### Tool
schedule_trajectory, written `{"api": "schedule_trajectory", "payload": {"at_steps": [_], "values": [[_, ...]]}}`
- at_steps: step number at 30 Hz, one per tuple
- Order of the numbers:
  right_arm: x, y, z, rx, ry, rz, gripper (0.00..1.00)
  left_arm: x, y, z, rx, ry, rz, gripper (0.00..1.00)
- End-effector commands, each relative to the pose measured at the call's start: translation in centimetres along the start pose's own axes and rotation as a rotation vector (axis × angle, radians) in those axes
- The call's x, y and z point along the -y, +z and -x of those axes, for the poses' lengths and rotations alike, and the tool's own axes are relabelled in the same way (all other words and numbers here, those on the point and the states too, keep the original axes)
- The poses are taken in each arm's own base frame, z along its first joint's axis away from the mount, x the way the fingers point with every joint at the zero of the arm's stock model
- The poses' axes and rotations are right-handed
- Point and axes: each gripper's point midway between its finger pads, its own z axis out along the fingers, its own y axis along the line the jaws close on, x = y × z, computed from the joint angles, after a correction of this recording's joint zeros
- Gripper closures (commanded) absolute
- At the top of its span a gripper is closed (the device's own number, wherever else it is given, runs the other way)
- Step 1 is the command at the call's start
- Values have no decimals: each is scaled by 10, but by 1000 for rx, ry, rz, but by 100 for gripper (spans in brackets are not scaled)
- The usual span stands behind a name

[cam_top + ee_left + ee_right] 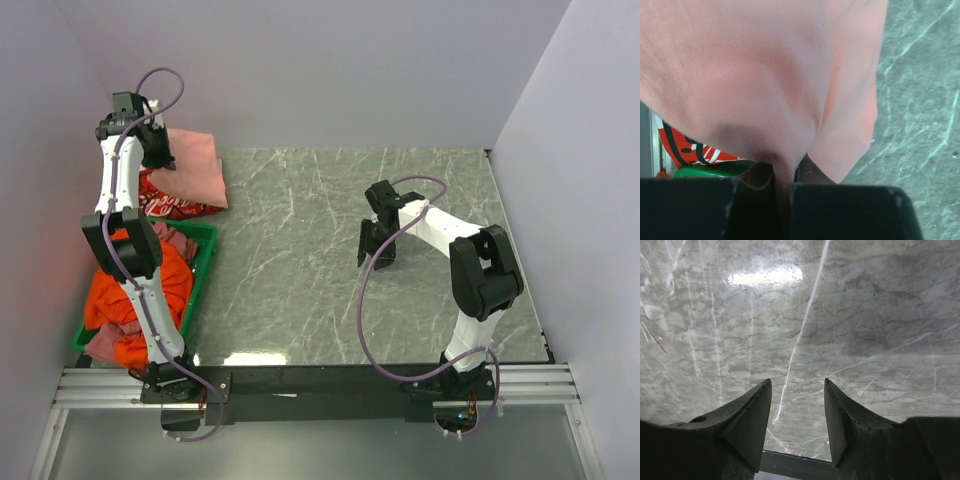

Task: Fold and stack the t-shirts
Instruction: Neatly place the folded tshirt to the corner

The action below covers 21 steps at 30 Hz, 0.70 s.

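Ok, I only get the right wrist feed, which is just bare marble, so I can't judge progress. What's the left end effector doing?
Observer: The left end effector is shut on the salmon-pink t-shirt.
Operator: Anything under that shirt?
Observer: The red Coca-Cola t-shirt shows beneath its near edge.
Operator: Where are the others?
Observer: The orange t-shirt is bunched in the green crate, with a mauve one beside it.

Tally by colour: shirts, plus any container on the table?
Salmon-pink t-shirt: 1
Red Coca-Cola t-shirt: 1
Orange t-shirt: 1
Mauve t-shirt: 1
Green crate: 1
Total: 5 (4 t-shirts, 1 crate)
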Motion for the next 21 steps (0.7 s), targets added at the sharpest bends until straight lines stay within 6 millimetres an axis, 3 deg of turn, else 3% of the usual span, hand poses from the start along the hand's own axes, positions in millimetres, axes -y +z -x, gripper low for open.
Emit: {"api": "schedule_trajectory", "payload": {"at_steps": [1, 8, 11, 12, 13, 14, 16, 21], "values": [[-8, -17, 4, 53, -28, 44, 47, -22, 8, 3, 23, -28, 25, 100], [-13, -25, 7, 62, -43, 66, 46, -50, 39, -14, -22, -88, 76, 100], [-17, -32, 9, 75, -52, 83, 45, -76, 35, -17, -21, -160, 191, 67], [-18, -37, 9, 83, -55, 89, 44, -82, 32, -16, -12, -197, 212, 35], [-18, -39, 9, 87, -55, 92, 43, -85, 30, -18, -13, -212, 224, 20], [-18, -42, 9, 94, -57, 96, 42, -90, 17, -12, 15, -221, 257, 12], [-19, -50, 9, 117, -63, 105, 42, -95, 8, -10, 49, -238, 298, 4], [-16, -74, 14, 206, -78, 106, 41, -85, -53, 11, 199, -311, 332, 1]]}}
